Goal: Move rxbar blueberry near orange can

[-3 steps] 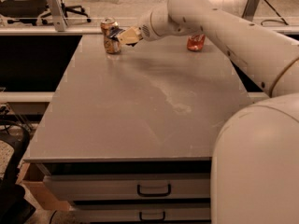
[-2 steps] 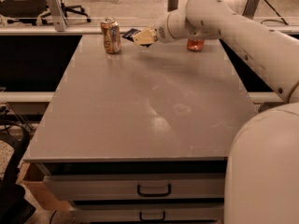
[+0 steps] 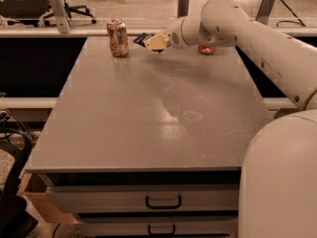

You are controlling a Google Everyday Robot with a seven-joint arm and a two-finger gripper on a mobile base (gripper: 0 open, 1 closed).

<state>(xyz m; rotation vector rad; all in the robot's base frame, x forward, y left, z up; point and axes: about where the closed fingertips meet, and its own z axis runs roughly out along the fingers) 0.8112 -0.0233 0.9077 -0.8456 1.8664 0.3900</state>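
The orange can (image 3: 117, 37) stands upright at the far left of the grey table (image 3: 148, 113). The rxbar blueberry (image 3: 140, 37) shows as a dark navy strip just right of the can, near the table's far edge, partly hidden by my gripper. My gripper (image 3: 154, 42) reaches in from the right and its tan tip sits right against the bar's right end. The bar is held above the table.
A red-orange can (image 3: 206, 49) stands at the far right of the table, mostly hidden behind my arm (image 3: 233, 24). Drawers with handles (image 3: 163, 202) sit under the front edge. Office chairs and a rail stand beyond the table.
My gripper has moved right, from beside the orange can to about a can's width away. The dark bar now shows between the can and the gripper.
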